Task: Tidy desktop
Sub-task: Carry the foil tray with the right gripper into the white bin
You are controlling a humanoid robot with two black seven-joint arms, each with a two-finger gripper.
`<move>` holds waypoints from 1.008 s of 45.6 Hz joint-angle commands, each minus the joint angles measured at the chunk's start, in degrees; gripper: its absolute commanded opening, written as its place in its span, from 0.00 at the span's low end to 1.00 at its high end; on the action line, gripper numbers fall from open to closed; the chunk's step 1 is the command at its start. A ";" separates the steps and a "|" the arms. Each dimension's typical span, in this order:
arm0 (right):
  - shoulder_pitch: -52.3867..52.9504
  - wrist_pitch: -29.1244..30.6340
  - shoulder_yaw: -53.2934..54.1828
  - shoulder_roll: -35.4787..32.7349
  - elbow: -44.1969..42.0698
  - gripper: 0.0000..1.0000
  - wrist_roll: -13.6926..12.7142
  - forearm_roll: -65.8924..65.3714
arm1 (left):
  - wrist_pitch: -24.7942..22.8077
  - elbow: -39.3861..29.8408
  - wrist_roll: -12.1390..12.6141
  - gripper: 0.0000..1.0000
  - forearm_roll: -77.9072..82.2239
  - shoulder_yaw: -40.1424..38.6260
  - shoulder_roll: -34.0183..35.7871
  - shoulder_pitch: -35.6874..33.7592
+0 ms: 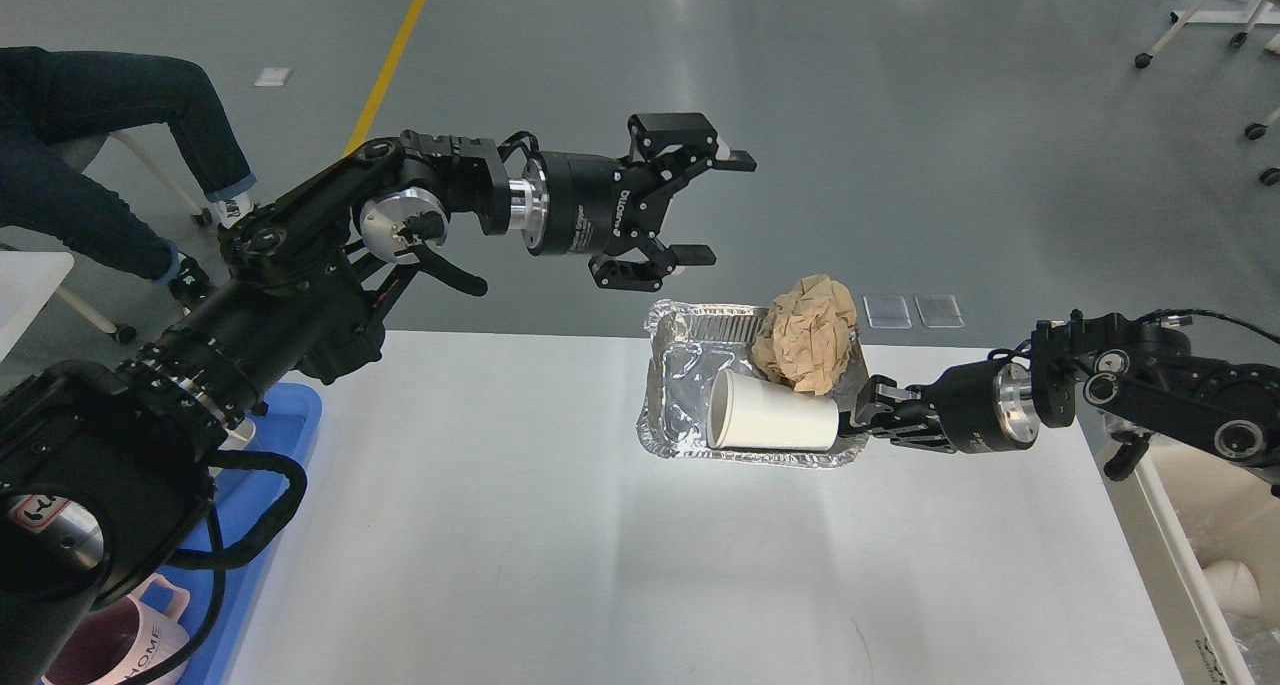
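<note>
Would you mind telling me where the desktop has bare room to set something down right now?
Most of the desktop is bare: the whole near half, and the stretch between the blue tray and the foil tray. It is crowded only around the foil tray, where the right gripper holds it.
</note>
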 commanded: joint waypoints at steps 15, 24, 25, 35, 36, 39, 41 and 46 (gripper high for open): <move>-0.30 -0.72 1.68 -3.01 -1.17 0.00 -0.01 10.88 | 10.10 5.24 0.60 0.99 -29.28 -36.32 0.32 7.36; -0.74 -4.68 1.68 -4.94 -1.17 0.00 -0.01 17.30 | 12.66 11.40 0.25 0.99 -35.19 -46.18 0.23 12.09; -0.92 -5.12 1.68 -5.38 -1.17 0.00 -0.01 18.27 | 12.66 11.40 0.34 0.99 -35.19 -46.71 0.14 13.06; -6.10 -11.18 2.03 -8.28 -0.82 0.00 -0.01 25.48 | 12.75 11.31 0.07 0.99 -35.37 -49.35 -2.40 22.21; -6.71 -11.62 2.12 -8.90 -0.81 0.00 -0.01 26.09 | 12.75 11.31 0.07 0.99 -35.37 -49.44 -2.58 22.82; -8.21 -12.50 2.47 -11.53 -0.81 0.00 -0.01 28.72 | 12.75 11.40 0.07 0.99 -35.37 -49.44 -2.76 24.23; -9.26 -13.55 2.65 -12.33 -0.99 0.00 -0.01 31.27 | 12.75 11.31 0.07 0.99 -35.28 -49.44 -2.67 24.85; -12.52 -16.63 2.65 -13.73 -0.99 0.00 -0.01 37.34 | 12.75 11.40 0.07 0.99 -35.20 -49.35 -2.58 25.99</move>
